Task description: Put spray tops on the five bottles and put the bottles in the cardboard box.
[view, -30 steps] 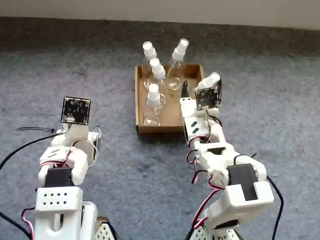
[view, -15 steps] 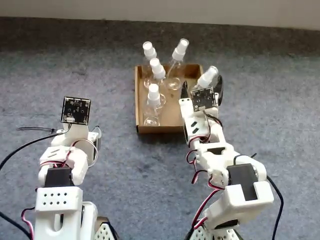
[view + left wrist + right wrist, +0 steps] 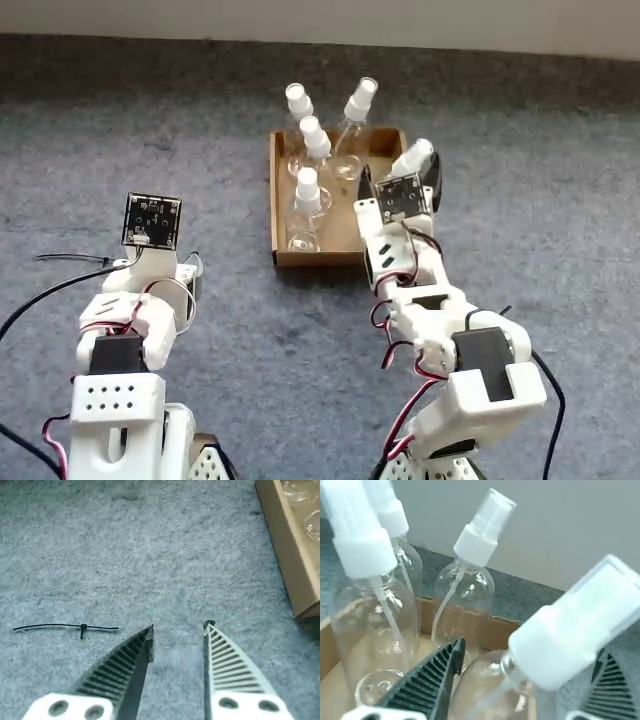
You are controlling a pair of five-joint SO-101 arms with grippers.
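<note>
Cardboard box point(image 3: 273, 200) holds four capped bottles point(image 3: 307, 190). Fifth bottle point(image 3: 575, 630) sits tilted at the box's right wall, inside my right gripper point(image 3: 529, 650); can't tell if it's clamped. Left gripper point(image 3: 177, 627) has its jaws apart, holding nothing, over the carpet point(image 3: 100, 555). Right arm has edged boxward since a second ago; left arm unchanged.

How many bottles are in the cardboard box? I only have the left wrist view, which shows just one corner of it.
Observer: Four bottles, spray tops on, stand inside the cardboard box.
Operator: The fifth?
Observer: The fifth bottle, also topped, is tilted at the right gripper, by the box's right wall.
Operator: Where's the left arm relative to that?
Observer: The left arm sits on the box's other side, apart from it.
</note>
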